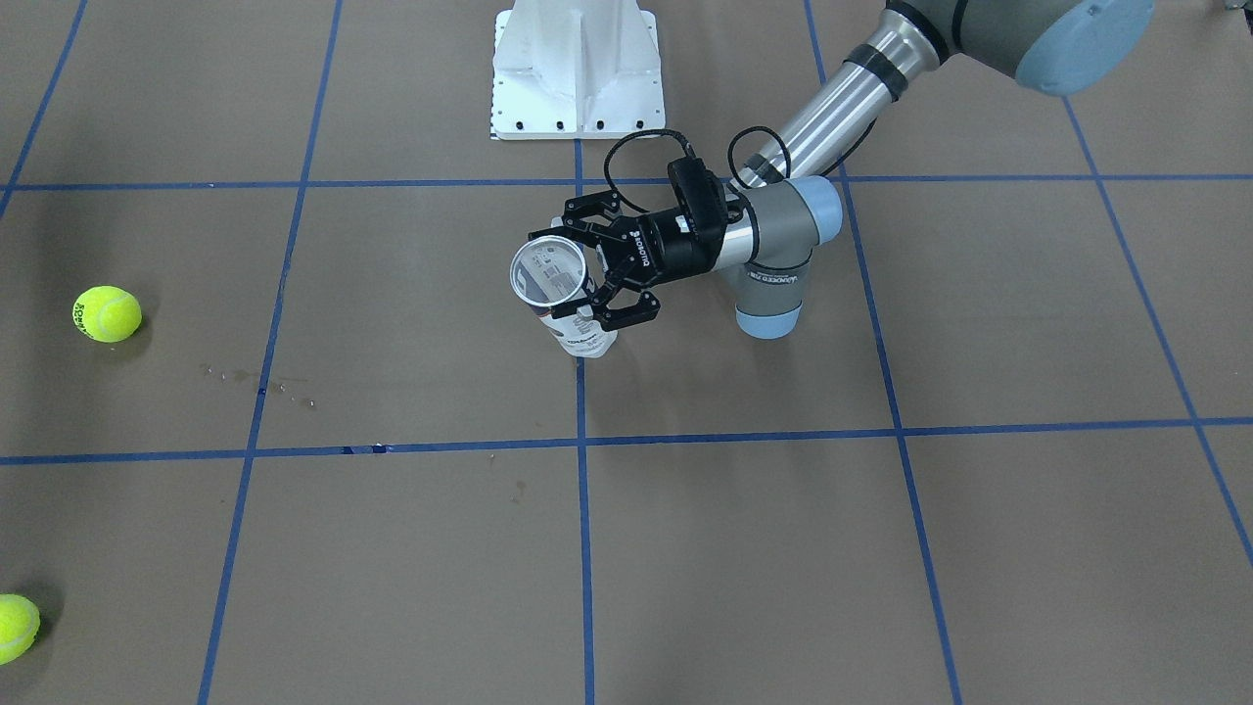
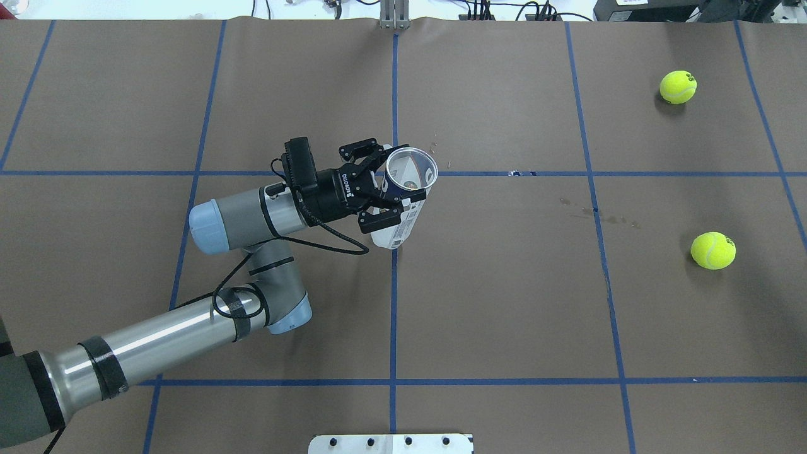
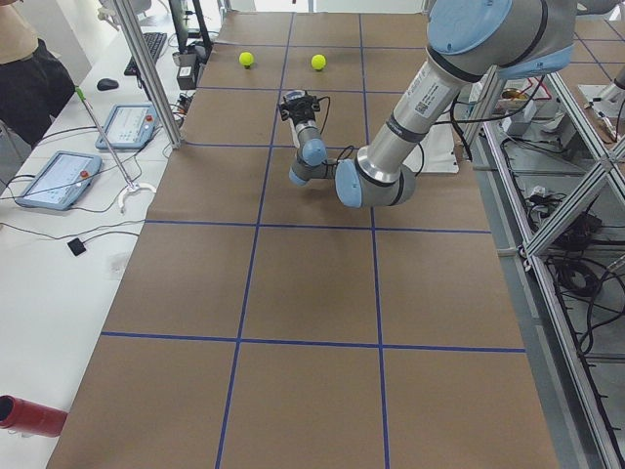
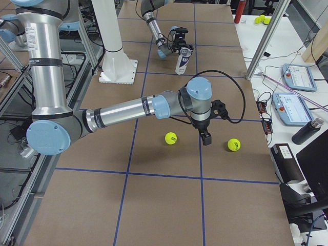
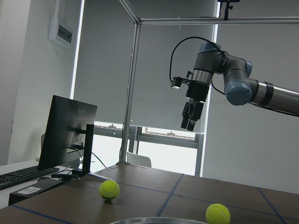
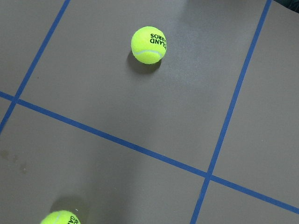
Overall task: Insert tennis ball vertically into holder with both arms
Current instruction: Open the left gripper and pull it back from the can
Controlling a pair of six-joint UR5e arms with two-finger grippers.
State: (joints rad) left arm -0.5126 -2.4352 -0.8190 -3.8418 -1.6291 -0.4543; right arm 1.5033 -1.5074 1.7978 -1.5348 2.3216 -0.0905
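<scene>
Brown paper-covered table with blue tape grid (image 2: pixel 504 284). Silver-grey left arm with light blue joint caps (image 2: pixel 157 340): black two-finger left gripper (image 2: pixel 386 187) clamped on upper part of holder, a clear plastic tennis-ball can with navy-and-white label (image 2: pixel 398 228). Can tilted, open mouth up. Matching right arm (image 4: pixel 118 110): right gripper (image 4: pixel 206 138) points down above table, fingers wide open. Two yellow-green tennis balls lie on table beneath right gripper, robot-side ball (image 4: pixel 170 138) and outer ball (image 4: pixel 233 144) flanking it.

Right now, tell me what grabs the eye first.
The left gripper clamps the tilted holder near the table's centre, mouth up. The far ball and near ball lie toward the robot's right, with the right gripper hanging above them.
</scene>
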